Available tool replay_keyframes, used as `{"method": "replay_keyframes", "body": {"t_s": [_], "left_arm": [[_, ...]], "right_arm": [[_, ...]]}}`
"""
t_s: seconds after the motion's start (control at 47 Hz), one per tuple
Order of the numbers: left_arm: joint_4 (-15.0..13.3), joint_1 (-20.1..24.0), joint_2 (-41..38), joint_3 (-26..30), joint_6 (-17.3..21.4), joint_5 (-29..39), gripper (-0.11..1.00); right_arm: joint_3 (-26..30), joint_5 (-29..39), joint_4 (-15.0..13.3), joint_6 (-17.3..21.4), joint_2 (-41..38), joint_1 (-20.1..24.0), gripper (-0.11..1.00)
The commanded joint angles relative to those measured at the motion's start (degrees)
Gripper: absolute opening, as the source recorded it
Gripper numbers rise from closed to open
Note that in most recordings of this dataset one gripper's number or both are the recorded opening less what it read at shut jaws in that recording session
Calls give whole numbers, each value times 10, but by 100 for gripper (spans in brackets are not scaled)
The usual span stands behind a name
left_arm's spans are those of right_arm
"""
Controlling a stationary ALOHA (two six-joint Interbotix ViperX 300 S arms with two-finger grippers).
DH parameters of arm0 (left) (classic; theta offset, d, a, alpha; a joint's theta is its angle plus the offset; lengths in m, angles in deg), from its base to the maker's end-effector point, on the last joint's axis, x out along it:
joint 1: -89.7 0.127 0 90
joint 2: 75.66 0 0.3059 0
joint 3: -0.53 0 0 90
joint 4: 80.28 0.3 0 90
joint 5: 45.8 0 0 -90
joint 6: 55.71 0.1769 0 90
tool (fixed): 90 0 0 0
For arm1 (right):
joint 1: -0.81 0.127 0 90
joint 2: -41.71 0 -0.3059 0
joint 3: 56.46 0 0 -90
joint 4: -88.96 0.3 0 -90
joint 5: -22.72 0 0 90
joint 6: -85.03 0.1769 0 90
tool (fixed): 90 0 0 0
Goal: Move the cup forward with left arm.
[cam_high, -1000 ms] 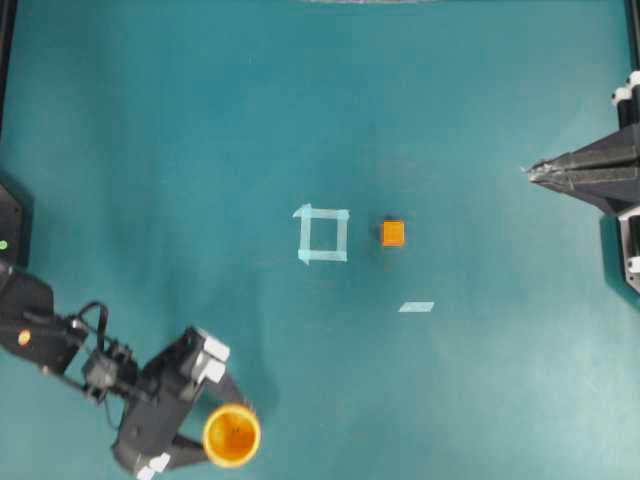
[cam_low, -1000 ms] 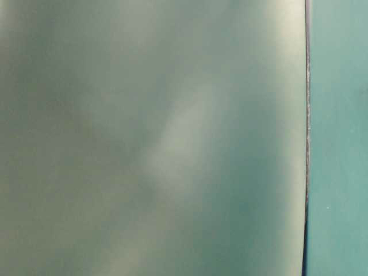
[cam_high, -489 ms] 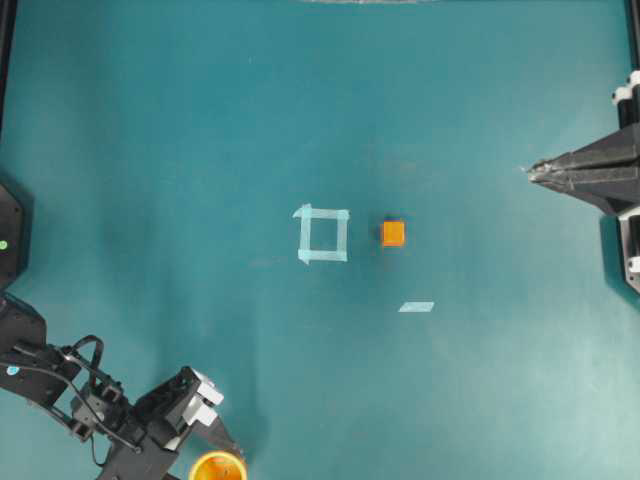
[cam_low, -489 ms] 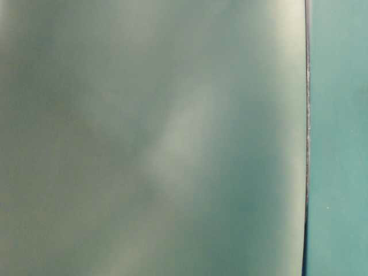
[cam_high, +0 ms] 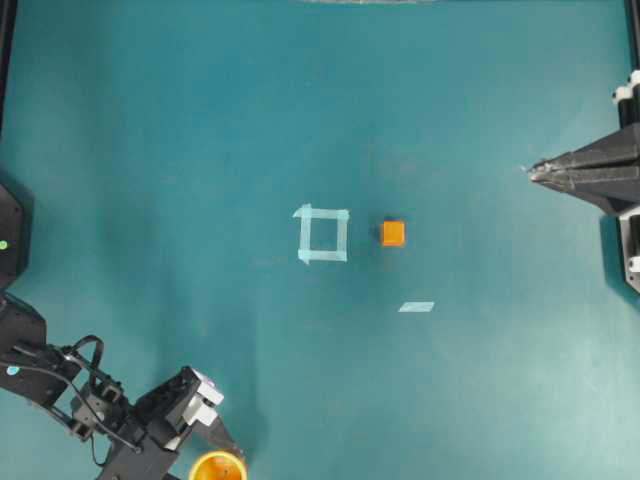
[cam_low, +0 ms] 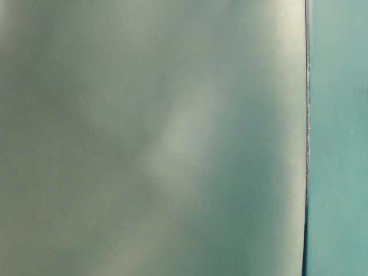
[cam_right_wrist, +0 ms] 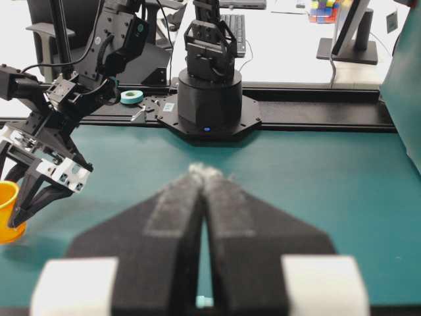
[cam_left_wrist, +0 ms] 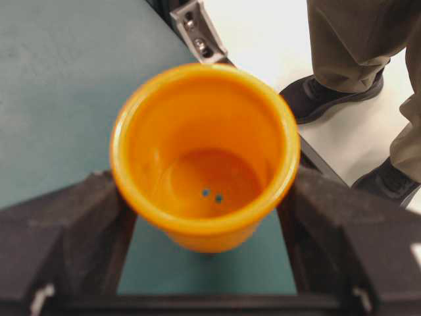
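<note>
The cup (cam_left_wrist: 205, 155) sits at the near-left edge of the teal table (cam_high: 200, 130), cut off by the bottom of the overhead view. It stands upright and holds nothing; two small dark specks mark its orange floor. The left gripper (cam_left_wrist: 207, 217) clasps it, one black finger (cam_left_wrist: 62, 237) against each side of its wall. Well apart, mid-table, lie a tape square (cam_high: 323, 234), a small orange cube (cam_high: 393, 233) and a tape strip (cam_high: 416, 307). The right gripper (cam_right_wrist: 204, 181) rests with fingers pressed together. No readable writing shows.
</note>
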Motion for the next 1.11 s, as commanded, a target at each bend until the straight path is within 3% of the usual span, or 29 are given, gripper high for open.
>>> {"method": "replay_keyframes", "body": {"t_s": [0.0,1.085], "left_arm": [[-1,-2,8,10,-1,-3,65],[-1,-2,11,6,-1,5,65]], "right_arm": [[18,-3,0,1,-2,-1,-1],[18,-3,0,1,-2,0,-1]]}}
